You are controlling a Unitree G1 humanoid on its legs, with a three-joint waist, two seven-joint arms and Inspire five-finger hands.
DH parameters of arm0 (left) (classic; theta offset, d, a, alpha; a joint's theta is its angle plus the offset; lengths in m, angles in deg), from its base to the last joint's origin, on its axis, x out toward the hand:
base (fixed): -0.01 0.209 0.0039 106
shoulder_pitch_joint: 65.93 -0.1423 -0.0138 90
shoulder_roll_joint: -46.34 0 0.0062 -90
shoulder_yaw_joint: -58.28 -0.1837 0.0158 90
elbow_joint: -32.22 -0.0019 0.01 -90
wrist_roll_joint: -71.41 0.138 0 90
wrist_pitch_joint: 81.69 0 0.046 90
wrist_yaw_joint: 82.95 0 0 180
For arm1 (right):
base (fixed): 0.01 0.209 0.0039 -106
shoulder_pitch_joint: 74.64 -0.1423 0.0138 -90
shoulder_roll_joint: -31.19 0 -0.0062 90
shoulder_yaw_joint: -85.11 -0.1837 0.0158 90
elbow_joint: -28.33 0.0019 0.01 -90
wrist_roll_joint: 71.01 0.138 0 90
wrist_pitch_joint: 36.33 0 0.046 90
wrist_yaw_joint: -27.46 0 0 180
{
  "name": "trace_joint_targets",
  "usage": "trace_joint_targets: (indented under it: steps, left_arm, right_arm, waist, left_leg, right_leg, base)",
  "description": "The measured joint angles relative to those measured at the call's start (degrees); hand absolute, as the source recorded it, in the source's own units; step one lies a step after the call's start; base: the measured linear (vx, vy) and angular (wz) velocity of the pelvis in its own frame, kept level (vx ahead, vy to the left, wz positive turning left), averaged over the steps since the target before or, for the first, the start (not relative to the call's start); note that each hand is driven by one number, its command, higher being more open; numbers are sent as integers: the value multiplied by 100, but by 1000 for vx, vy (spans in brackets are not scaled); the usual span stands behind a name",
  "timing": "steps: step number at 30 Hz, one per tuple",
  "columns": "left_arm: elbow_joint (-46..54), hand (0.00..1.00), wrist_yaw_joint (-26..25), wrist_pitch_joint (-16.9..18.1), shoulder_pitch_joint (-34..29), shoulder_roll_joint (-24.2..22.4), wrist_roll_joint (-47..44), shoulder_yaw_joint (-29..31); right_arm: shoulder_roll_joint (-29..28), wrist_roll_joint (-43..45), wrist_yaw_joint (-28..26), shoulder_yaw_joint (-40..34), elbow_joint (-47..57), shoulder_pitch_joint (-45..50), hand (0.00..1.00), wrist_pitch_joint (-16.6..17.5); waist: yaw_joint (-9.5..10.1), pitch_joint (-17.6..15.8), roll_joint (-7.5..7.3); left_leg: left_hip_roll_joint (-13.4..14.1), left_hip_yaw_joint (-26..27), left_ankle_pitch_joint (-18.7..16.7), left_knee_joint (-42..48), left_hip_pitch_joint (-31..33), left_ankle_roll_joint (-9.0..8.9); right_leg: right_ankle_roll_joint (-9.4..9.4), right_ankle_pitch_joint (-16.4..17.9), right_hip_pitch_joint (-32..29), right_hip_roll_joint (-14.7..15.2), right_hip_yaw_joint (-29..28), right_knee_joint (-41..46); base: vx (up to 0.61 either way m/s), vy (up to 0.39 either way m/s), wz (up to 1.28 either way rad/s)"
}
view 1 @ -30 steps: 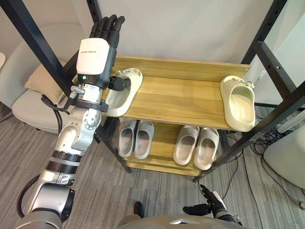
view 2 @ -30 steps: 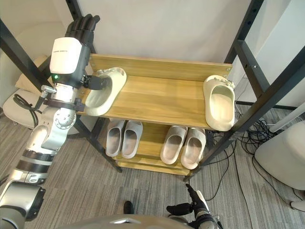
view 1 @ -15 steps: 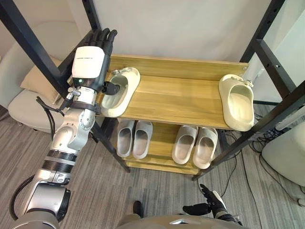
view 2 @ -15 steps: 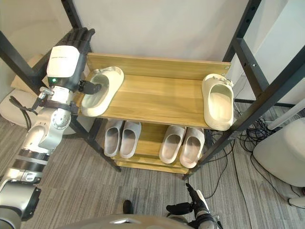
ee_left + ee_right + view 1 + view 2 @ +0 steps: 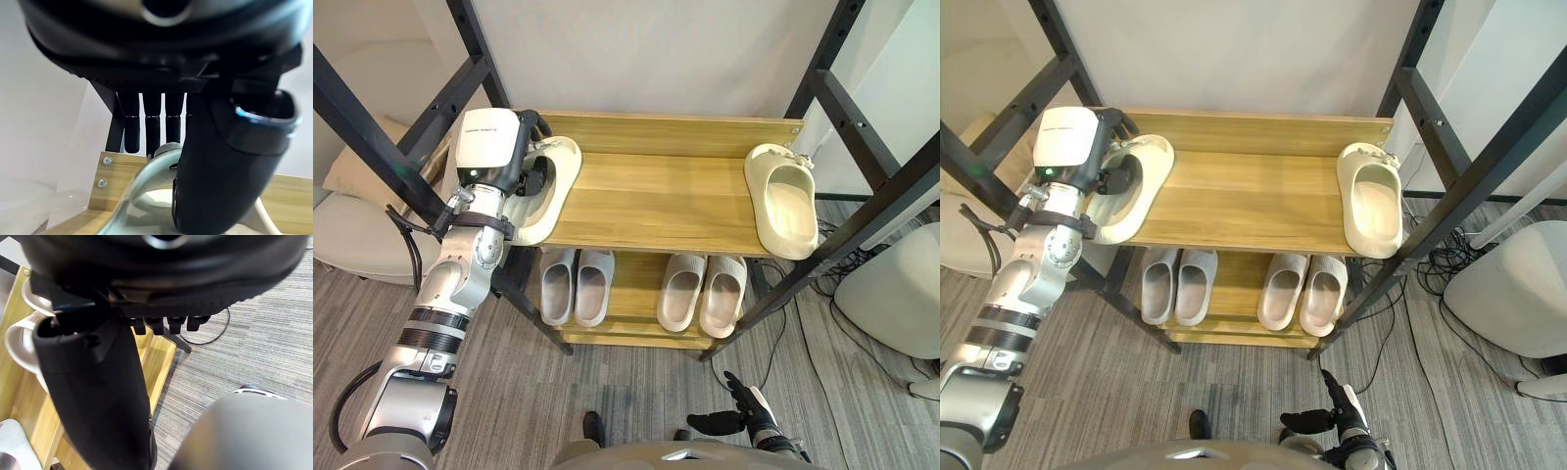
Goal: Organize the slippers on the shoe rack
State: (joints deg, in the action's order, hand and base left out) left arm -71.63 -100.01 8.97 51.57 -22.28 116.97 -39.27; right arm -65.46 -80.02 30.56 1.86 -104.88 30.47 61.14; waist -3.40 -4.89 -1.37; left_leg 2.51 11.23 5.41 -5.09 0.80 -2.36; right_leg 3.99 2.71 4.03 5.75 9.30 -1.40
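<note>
Left hand [image 5: 490,147] fingers bent, thumb in slipper [image 5: 558,172]

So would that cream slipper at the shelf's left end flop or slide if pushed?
Probably stiff: the cream slipper looks thick and moulded, holding its shape. Likely light, and apt to slide on the smooth wooden shelf; lying by the edge, it could tip off.

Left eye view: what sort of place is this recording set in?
Probably a room in a home, or a mock-up of one: a wooden shoe rack in a black frame, slippers on its shelves, grey carpet on the floor, and a cushioned chair beside it.
</note>
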Motion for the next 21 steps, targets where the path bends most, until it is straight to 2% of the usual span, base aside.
trace_joint_targets:
  steps: [14,21]
  left_arm:
    - [-24,0,-7,10,101,-19,-194,-18]
    - [13,0,-8,10,135,-333,-444,-129]
  right_arm:
    - [8,3,21,-104,82,29,100,-1]
    - [50,8,90,-109,138,27,100,-2]
  waist:
    - [-35,-70,110]
    - [-46,-120,196]
  left_leg:
    - [-11,-6,-2,1,0,1]
    - [-44,-57,5,1,0,10]
  right_leg:
    - [3,-9,8,7,12,-15]
    - [4,-9,25,35,54,-5]
  base:
    - [-1,0,0]
    - [-9,6,2]
